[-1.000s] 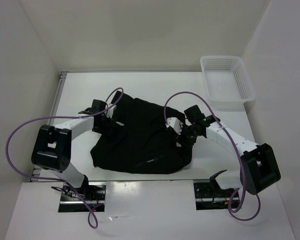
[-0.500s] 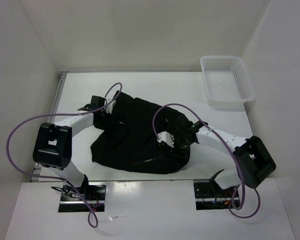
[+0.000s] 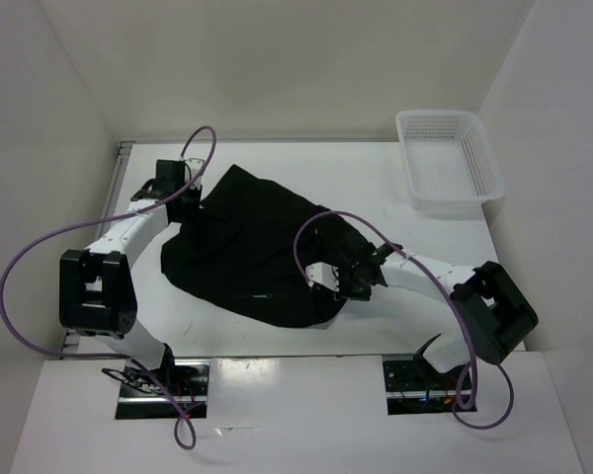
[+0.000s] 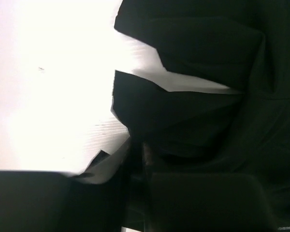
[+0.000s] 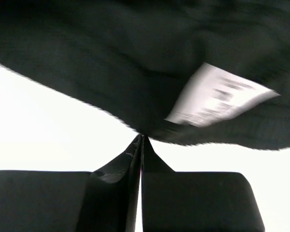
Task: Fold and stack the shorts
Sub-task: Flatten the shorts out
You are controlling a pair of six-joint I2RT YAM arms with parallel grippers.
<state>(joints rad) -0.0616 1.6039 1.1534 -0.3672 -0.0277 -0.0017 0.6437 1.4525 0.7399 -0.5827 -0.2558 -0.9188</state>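
- Shorts (image 3: 247,252) are lying bunched mid-counter (image 3: 415,247).
- Left tool (image 3: 186,195) is pinching their far-left corner, its fingers hard to tell from the dark cloth.
- Right tool (image 5: 141,137) is pinching the near-right hem beside a blurred label (image 5: 217,96).
- Basket (image 3: 450,158) is sitting at the far-right corner.

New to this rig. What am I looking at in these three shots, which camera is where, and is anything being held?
Two robot arms are bolted at the near edge of a white table. The wide picture looks down from above and behind them. The other two pictures come from a camera on each wrist, looking along that arm's own claw. A pair of black shorts lies rumpled in the middle of the table, and a white mesh basket sits at the far right corner. The left claw appears pinched on the shorts' far left edge. The right claw is shut on the fabric's right-hand edge, close to a white label.
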